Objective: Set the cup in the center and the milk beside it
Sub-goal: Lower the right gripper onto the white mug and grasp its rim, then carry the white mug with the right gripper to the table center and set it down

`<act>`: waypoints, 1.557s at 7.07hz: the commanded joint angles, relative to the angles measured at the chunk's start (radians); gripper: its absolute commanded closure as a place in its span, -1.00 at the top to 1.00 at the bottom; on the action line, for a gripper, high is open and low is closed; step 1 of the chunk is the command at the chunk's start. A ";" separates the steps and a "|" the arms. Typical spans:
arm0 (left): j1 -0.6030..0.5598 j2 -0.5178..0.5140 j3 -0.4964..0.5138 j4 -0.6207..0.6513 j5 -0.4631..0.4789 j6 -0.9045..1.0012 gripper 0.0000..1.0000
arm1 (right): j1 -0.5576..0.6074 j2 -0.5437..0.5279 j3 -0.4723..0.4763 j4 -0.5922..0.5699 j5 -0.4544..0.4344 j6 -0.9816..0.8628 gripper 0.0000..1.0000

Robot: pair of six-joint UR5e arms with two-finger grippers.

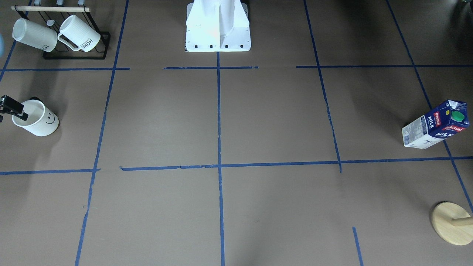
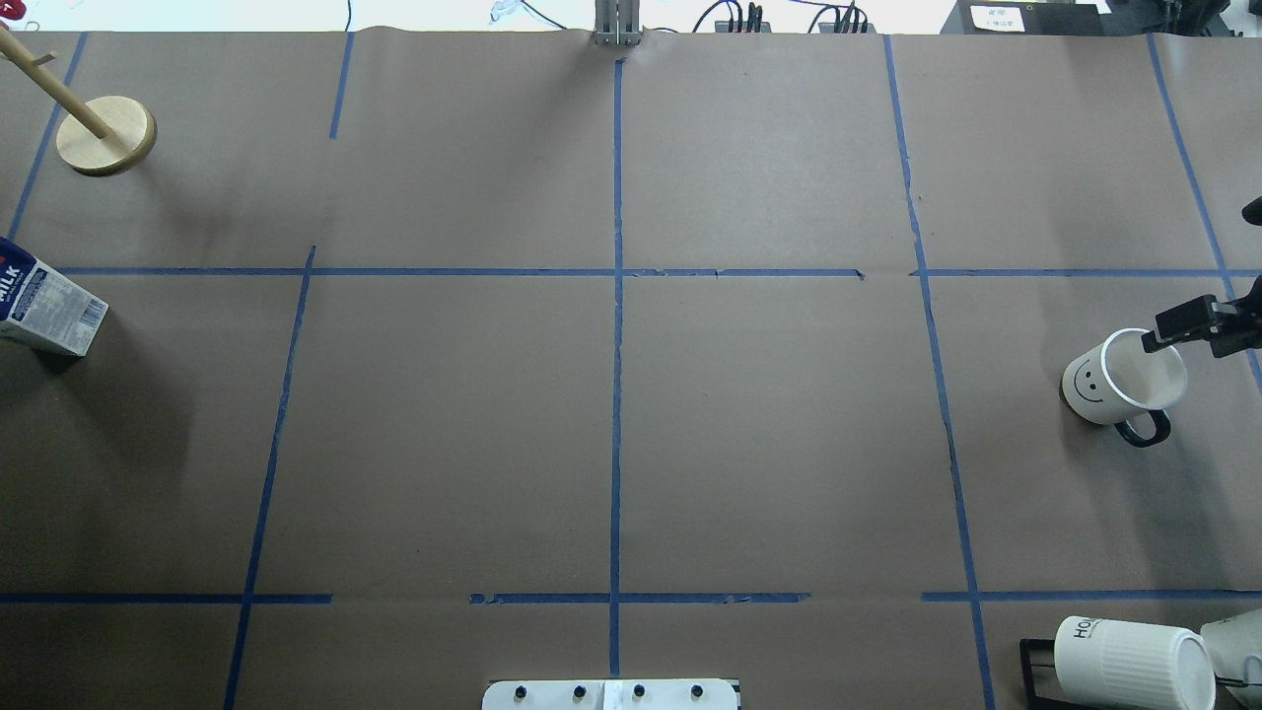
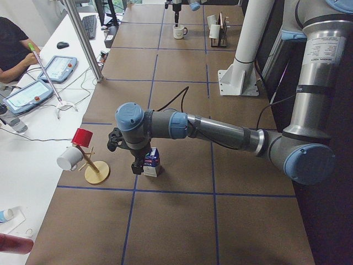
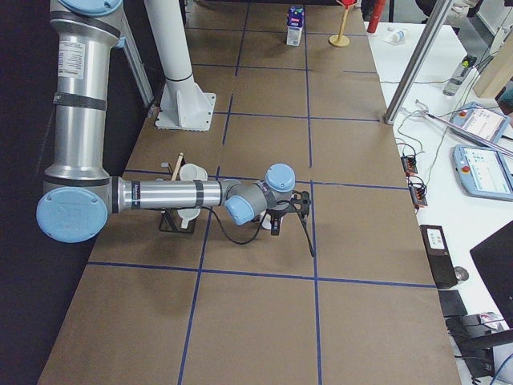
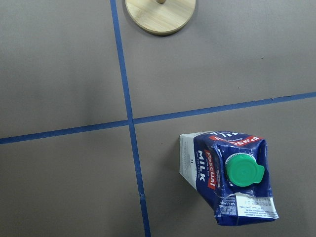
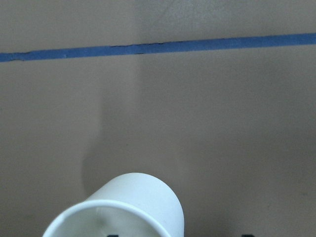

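The white smiley cup stands near the table's end on my right side, also in the overhead view. My right gripper is open at its rim; in the right wrist view two dark fingertips show far apart, one inside the cup, one outside. The milk stands upright at the opposite end, and the left wrist view sees it from above. My left gripper hovers beside the milk; it is open. The center is bare.
A black rack holds ribbed "HOME" mugs near the cup, also at the overhead view's lower right. A wooden peg stand is beside the milk. The white robot base is at the table's robot side.
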 commanded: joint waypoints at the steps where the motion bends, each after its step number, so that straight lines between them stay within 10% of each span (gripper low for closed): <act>1: 0.000 0.000 0.000 0.000 0.000 0.000 1.00 | -0.018 0.009 -0.009 0.000 -0.009 0.006 -0.59; 2: -0.001 0.000 -0.002 0.000 0.000 0.000 1.00 | -0.024 0.010 -0.008 0.000 -0.009 0.008 -1.00; 5: -0.002 0.001 -0.002 0.000 -0.002 0.002 1.00 | -0.086 0.082 0.126 -0.013 0.000 0.073 -1.00; 8: -0.002 0.001 -0.002 -0.001 -0.002 0.002 1.00 | -0.313 0.616 0.011 -0.268 -0.129 0.451 -1.00; 11: -0.002 0.000 -0.002 -0.001 -0.002 0.002 1.00 | -0.418 0.927 -0.293 -0.276 -0.268 0.681 -1.00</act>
